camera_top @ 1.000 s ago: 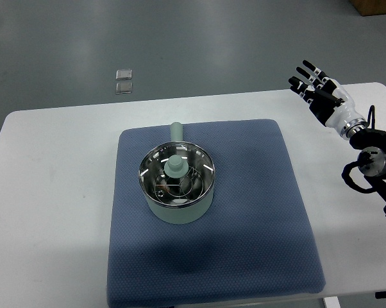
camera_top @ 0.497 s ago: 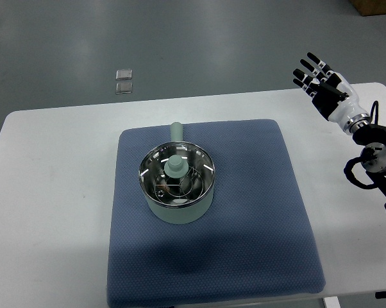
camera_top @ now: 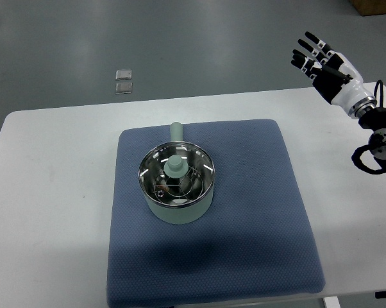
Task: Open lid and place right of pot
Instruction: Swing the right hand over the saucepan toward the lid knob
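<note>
Right robot hand (camera_top: 322,61) hangs wide, holding nothing, at two o'clock from the pot (camera_top: 177,190), whose glass lid (camera_top: 176,176) looks stiff, slick, breakable — best pinched by its knob (camera_top: 176,167).

right hand (camera_top: 322,59) fingers spread, raised | lid (camera_top: 176,169) on pot (camera_top: 177,205) | blue mat (camera_top: 244,212)

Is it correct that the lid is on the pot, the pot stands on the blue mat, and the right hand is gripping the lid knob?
Not quite. In the top view the right hand is open and far from the lid, up beyond the table's far right corner. The lid does sit on the pot, which stands on the blue mat.
</note>
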Tool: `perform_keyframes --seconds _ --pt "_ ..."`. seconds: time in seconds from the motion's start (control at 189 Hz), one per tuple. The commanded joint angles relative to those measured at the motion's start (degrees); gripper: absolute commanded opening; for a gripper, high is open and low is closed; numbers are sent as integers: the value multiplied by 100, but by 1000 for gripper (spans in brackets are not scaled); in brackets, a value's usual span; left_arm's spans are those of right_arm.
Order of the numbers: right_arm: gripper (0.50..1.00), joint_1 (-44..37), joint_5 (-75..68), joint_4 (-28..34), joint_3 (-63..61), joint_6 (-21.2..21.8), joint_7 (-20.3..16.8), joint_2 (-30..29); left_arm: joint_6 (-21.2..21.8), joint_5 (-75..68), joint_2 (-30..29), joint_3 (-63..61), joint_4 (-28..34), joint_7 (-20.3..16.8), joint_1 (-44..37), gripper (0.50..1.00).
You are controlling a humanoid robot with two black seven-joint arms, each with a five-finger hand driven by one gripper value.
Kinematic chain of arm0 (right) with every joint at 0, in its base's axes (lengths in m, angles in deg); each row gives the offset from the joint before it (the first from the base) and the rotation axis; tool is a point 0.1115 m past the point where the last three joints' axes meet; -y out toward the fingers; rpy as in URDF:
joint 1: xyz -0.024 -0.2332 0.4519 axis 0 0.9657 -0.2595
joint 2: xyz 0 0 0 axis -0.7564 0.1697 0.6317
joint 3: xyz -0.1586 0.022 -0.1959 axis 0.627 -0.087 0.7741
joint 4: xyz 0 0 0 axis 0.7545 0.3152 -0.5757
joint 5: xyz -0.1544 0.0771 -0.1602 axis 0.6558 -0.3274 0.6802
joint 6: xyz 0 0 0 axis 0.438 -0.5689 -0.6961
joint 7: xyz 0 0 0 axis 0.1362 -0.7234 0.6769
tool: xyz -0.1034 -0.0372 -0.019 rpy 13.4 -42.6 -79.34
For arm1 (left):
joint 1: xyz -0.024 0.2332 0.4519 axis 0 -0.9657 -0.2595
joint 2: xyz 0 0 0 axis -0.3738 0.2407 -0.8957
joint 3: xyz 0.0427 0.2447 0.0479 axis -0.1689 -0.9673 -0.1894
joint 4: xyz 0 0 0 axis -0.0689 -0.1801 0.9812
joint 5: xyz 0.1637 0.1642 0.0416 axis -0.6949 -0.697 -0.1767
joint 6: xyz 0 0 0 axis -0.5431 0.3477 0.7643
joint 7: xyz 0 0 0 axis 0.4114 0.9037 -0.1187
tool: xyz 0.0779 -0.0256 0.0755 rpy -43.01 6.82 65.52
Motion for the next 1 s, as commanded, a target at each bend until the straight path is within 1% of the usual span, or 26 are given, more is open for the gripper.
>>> perform_keyframes --seconds 0.0,0.026,0.116,0.169,0.175,0.206,0.259,0.265,0.328,0.36,0.413,0.418,0.45,0.497,0.503,0.598,0.656,0.661,0.714,0.767,0.772,0.783,0.868,0.884,0.989,0.995 --pt "930 -197 41 26 9 73 3 139 1 0 0 0 0 3 0 1000" --pt "930 -197 41 26 9 73 3 139 1 0 0 0 0 3 0 1000" --pt "930 -540 85 272 105 248 3 464 1 0 0 0 0 3 0 1000" --pt "930 -540 85 272 105 248 3 464 1 0 0 0 0 3 0 1000" --pt "930 -636 276 377 114 362 3 568 1 0 0 0 0 3 -9 1000" --pt "930 -707 515 457 140 450 12 631 1 0 0 0 0 3 0 1000" --pt "930 -707 516 457 140 451 12 631 1 0 0 0 0 3 0 1000" --pt "930 -855 1038 561 193 581 38 718 1 0 0 0 0 3 0 1000" --pt "930 -1032 1719 712 211 749 65 824 1 0 0 0 0 3 0 1000" --pt "930 -1102 2000 791 211 881 74 868 1 0 0 0 0 3 0 1000" --pt "930 -1102 2001 791 211 881 74 868 1 0 0 0 0 3 0 1000" --pt "930 -1207 2445 948 211 1151 74 912 1 0 0 0 0 -6 0 1000" --pt "930 -1260 2721 1072 211 1320 74 921 1 0 0 0 0 3 0 1000" --pt "930 -1261 2722 1072 211 1321 74 921 1 0 0 0 0 3 0 1000" --pt "930 -1321 3157 1298 211 1530 74 956 1 0 0 0 0 3 0 1000" --pt "930 -1419 4188 1854 211 1795 74 965 1 0 0 0 0 3 0 1000" --pt "930 -1419 4189 1854 211 1795 74 965 1 0 0 0 0 3 0 1000" --pt "930 -1427 4720 2202 211 1908 74 947 1 0 0 0 0 3 0 1000" --pt "930 -1436 5120 2496 228 1997 74 912 1 0 0 0 0 3 0 1000" --pt "930 -1436 5121 2496 228 1998 74 912 1 0 0 0 0 3 0 1000" --pt "930 -1480 5391 2696 289 2058 74 877 1 0 0 0 0 3 0 1000" --pt "930 -1480 5454 2733 316 2061 74 877 1 0 0 0 0 3 0 1000" --pt "930 -1551 5648 2795 501 2061 74 859 1 0 0 0 0 -6 0 1000" --pt "930 -1744 5912 2830 773 2061 74 798 1 0 0 0 0 -6 0 1000" --pt "930 -1876 6070 2839 993 2061 74 754 1 0 0 0 0 3 0 1000" --pt "930 -1980 6192 2848 1167 2061 74 728 1 0 0 0 0 3 0 1000"
